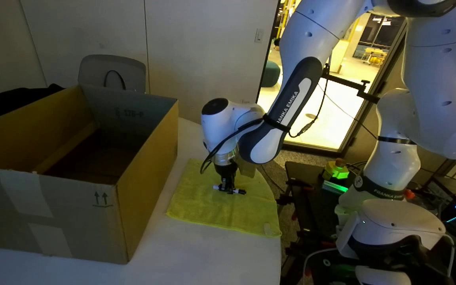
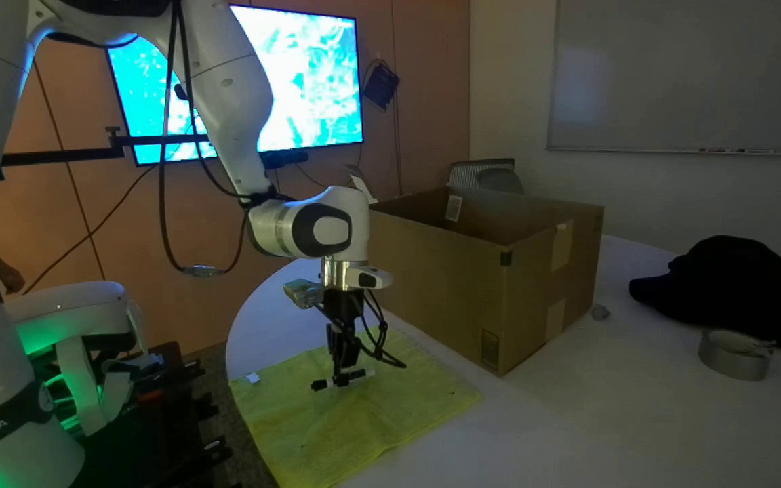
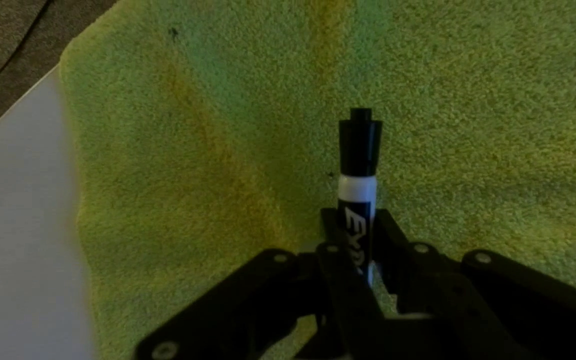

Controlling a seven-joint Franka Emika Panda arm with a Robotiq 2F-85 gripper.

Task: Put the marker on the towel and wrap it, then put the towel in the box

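Wrist view: grasping the marker around its barrel in the gripper, with black end out.
In an exterior view: crosswise over the middle of the towel, spread between the box and the edge of the tabletop.
In an exterior view: low over the towel, unclear whether touching.

Dim light leaves the inside of a cardboard box in deep shadow as a doorway glares yellow-white. In an exterior view, a wall screen washes out to white and cyan. In the wrist view, the gripper is nearly silhouetted; the towel blurs along its edge against the worktop.
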